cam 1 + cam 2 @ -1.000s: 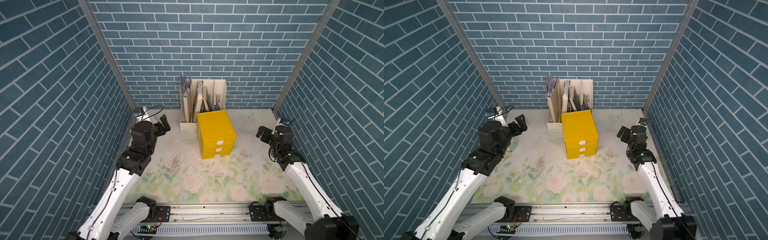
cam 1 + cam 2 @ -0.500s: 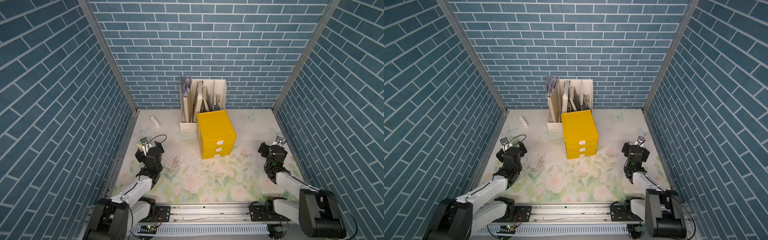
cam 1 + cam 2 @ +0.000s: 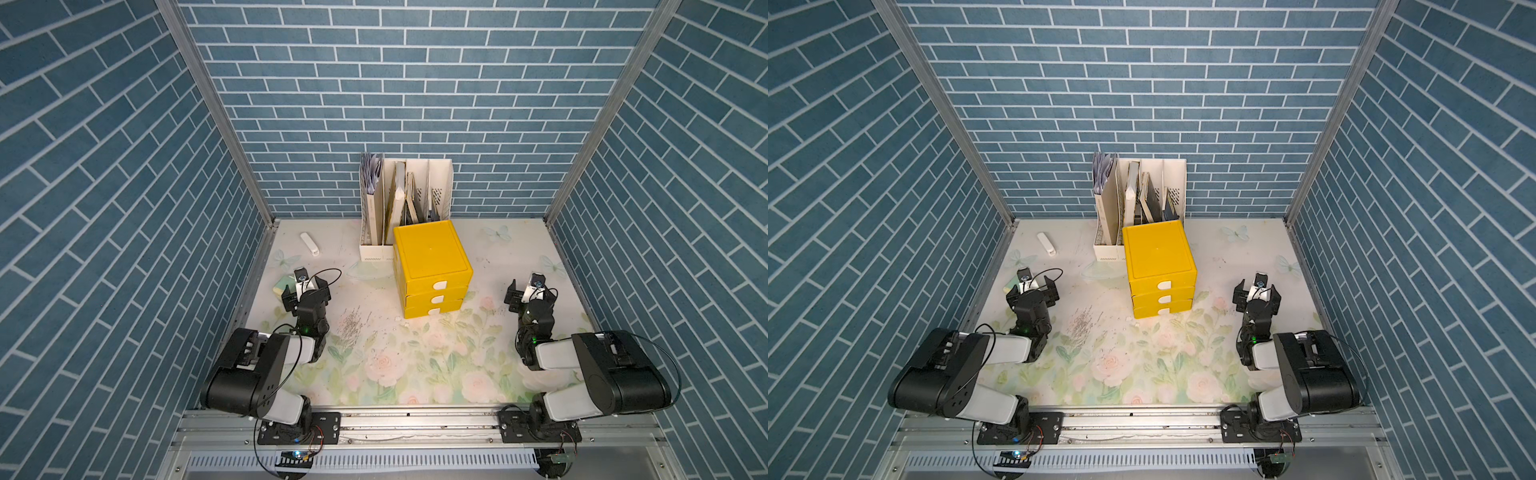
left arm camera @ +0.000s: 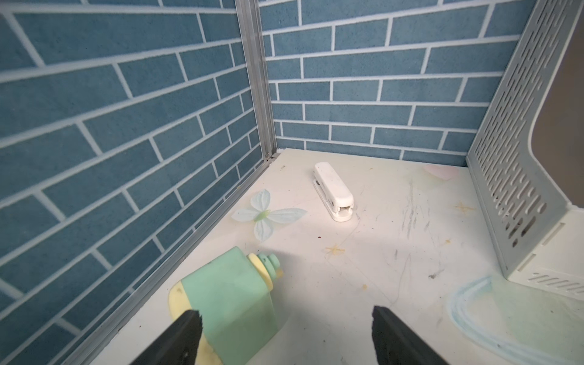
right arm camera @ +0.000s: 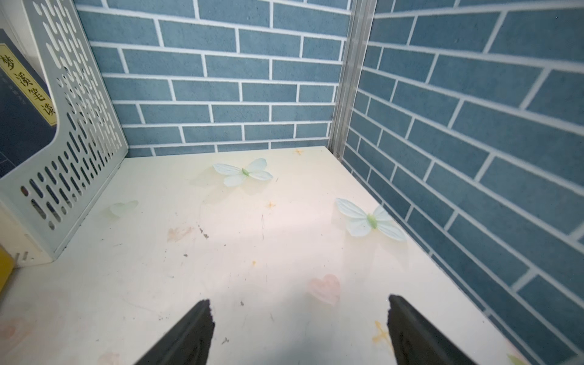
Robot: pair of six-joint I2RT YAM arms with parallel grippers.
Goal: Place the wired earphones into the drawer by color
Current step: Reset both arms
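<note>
The yellow drawer box [image 3: 430, 253] is smooth plastic; the counter [image 3: 415, 365] is a smooth, scuffed printed sheet; the file rack [image 4: 505, 158] is matt and perforated.

Yellow three-tier drawer unit [image 3: 430, 266], upright mid-counter [image 3: 498, 257], all three drawers pushed shut, white tab handles [image 3: 439, 285] facing forward, just before the white file rack [image 3: 440, 187]

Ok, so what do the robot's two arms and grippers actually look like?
Both are built alike. The left arm and right arm have bulky black joint housings joined by light grey-white links, with small green lights near the wrists and a thin black cable looping alongside. The left gripper and right gripper each have two flat matt black fingers, with a small white camera module above.
</note>
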